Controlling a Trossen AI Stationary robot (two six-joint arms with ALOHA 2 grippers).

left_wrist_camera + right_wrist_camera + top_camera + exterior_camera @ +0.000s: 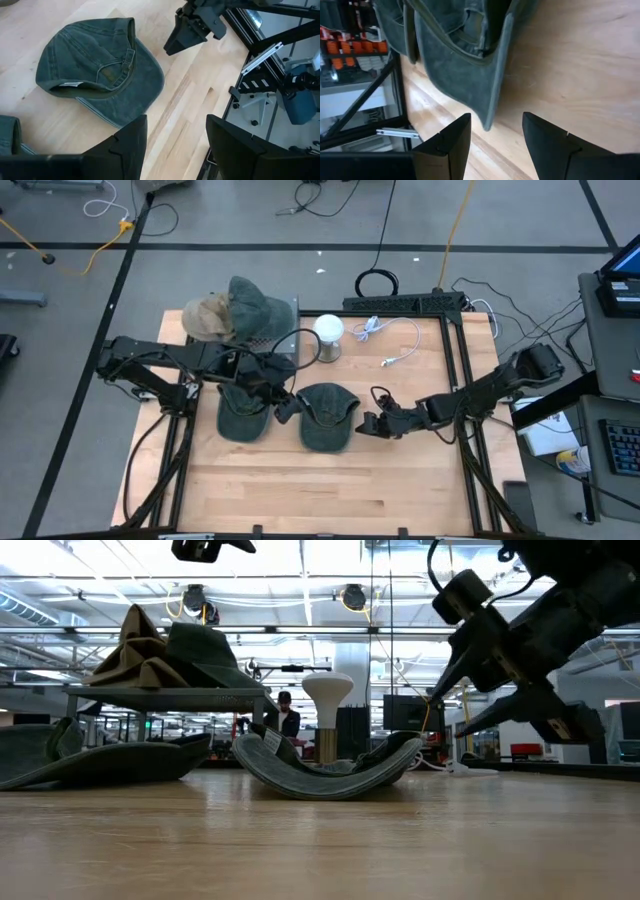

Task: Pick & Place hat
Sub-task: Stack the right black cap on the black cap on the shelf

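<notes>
Roughly left to right across the table:

Rack: a small raised shelf [285, 315] stands at the back left of the table [400, 470]; a tan hat [207, 317] and a green hat [255, 307] are piled on it.

Left hat: a dark green cap [240, 413] lies flat on the wood, partly under the left arm.

Left gripper [287, 406]: held high above the two caps on the table. Its fingers [127, 147] stand apart with nothing between them, as the left wrist view shows.

Middle hat: a dark green cap [327, 416] lies upside down near the table's centre, its inside and strap showing in the left wrist view [97, 70]. In the low view it rocks up at both ends [320, 768].

Lamp: a white round-topped object [328, 332] stands behind the middle cap, at the back edge.

Cable: a white cord [395, 345] lies loose on the wood to the right of the lamp.

Right gripper [366, 423]: just beside the middle cap's right edge, above the wood, pointing at its brim [492, 85]. Its fingers [445, 145] are spread, holding nothing.
</notes>
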